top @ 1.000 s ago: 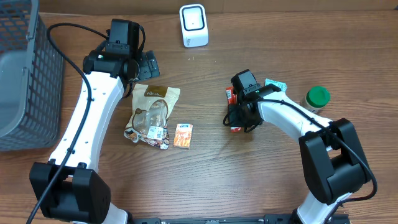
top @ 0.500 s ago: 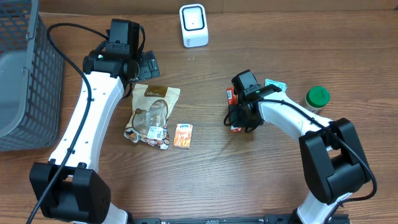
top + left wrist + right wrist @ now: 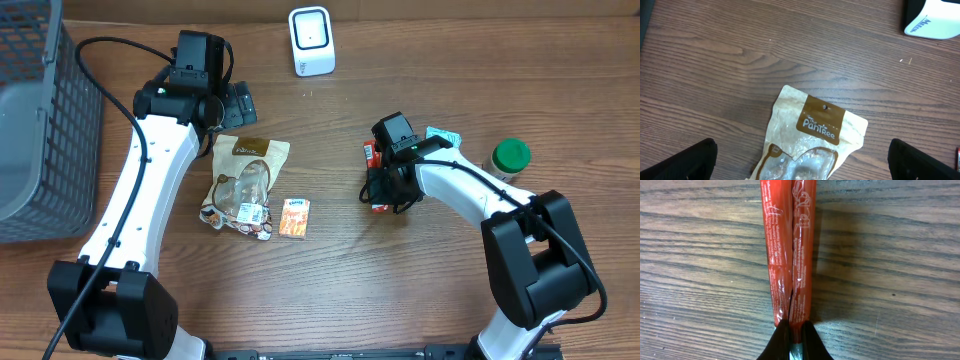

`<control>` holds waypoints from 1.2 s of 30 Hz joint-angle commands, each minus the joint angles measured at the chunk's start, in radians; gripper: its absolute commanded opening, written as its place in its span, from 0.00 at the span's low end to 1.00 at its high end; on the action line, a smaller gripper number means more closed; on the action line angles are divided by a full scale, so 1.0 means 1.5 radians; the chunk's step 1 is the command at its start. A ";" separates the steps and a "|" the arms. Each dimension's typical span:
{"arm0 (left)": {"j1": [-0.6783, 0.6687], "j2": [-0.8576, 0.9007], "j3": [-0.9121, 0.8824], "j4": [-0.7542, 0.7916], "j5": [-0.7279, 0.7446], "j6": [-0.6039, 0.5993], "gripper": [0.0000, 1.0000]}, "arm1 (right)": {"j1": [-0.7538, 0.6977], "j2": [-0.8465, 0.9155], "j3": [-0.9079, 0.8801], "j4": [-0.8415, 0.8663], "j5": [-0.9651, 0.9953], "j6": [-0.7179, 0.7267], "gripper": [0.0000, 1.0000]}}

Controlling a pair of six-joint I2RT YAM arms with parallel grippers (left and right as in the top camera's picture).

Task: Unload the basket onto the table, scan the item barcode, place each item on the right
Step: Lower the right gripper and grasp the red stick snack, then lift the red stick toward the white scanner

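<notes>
Grey basket (image 3: 72, 130), snack pouch (image 3: 246, 178), green-lidded jar (image 3: 510, 157)

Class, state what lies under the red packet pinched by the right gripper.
Only wooden table shows beside the red packet; nothing pokes out from beneath. The right gripper, shut on its near end, hides part of that end.

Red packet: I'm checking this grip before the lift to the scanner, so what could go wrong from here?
1. The right gripper pinches only the thin end of the red packet, so it may slip out on lifting.
2. Held by one end, the long packet could droop or twist, turning its barcode away from the scanner.
3. No barcode can be clearly made out in these views, so which side carries it is uncertain.
</notes>
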 commanded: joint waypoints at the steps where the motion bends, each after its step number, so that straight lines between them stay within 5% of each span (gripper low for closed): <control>1: -0.002 -0.001 0.009 0.001 -0.004 -0.004 1.00 | -0.002 0.011 -0.010 -0.018 0.018 -0.003 0.04; 9: -0.002 -0.001 0.009 0.001 -0.004 -0.004 1.00 | -0.002 -0.086 0.054 -0.120 0.008 -0.089 0.04; 25: -0.002 -0.001 0.009 0.001 -0.004 -0.004 1.00 | -0.002 -0.387 0.054 -0.261 -0.358 -0.605 0.04; 36: -0.002 -0.001 0.009 0.001 -0.004 -0.004 1.00 | -0.002 -0.418 0.054 -0.307 -0.386 -0.662 0.04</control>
